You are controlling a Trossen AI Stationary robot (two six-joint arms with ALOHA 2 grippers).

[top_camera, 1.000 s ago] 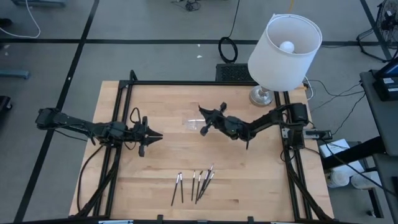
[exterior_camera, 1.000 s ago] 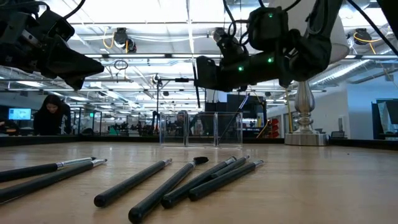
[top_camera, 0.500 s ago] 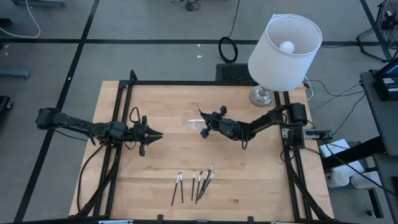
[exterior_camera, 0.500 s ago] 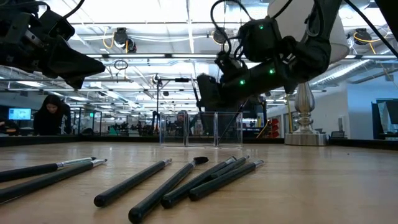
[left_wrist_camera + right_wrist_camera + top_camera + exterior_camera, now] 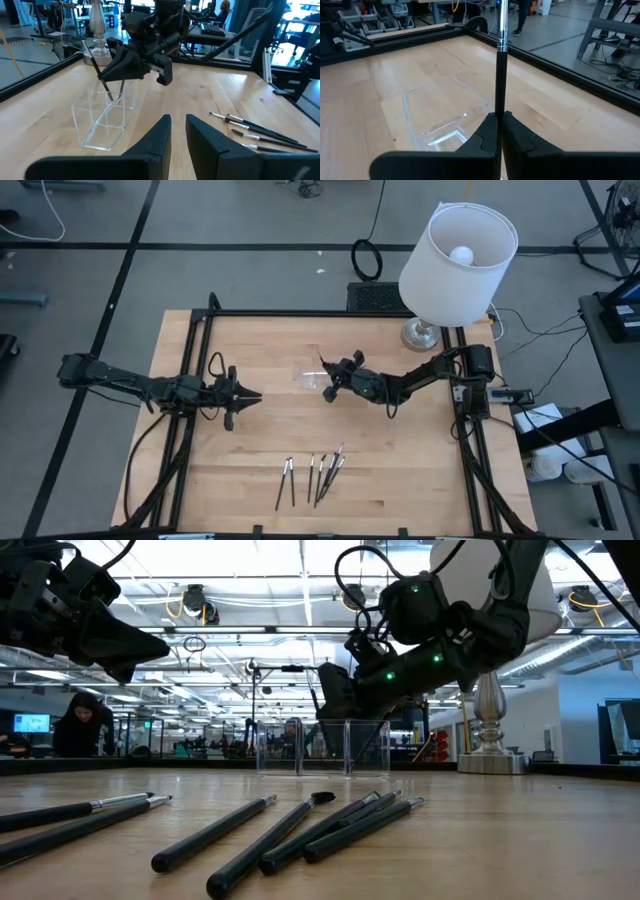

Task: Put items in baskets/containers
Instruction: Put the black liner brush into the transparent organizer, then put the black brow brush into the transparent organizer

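My right gripper (image 5: 327, 379) was clamped on one dark brush (image 5: 500, 60), its fingers (image 5: 487, 132) pinching the handle so the metal-banded end stuck out ahead of them. The gripper hung just above the clear container (image 5: 102, 119), which stood directly ahead of it on the tabletop (image 5: 400, 460), and the brush's lower end dipped into a compartment. My left gripper (image 5: 250, 396) waited well off from the container with a narrow gap between its fingers. One other brush stood in the container; the rest lay loose, well apart from both grippers.
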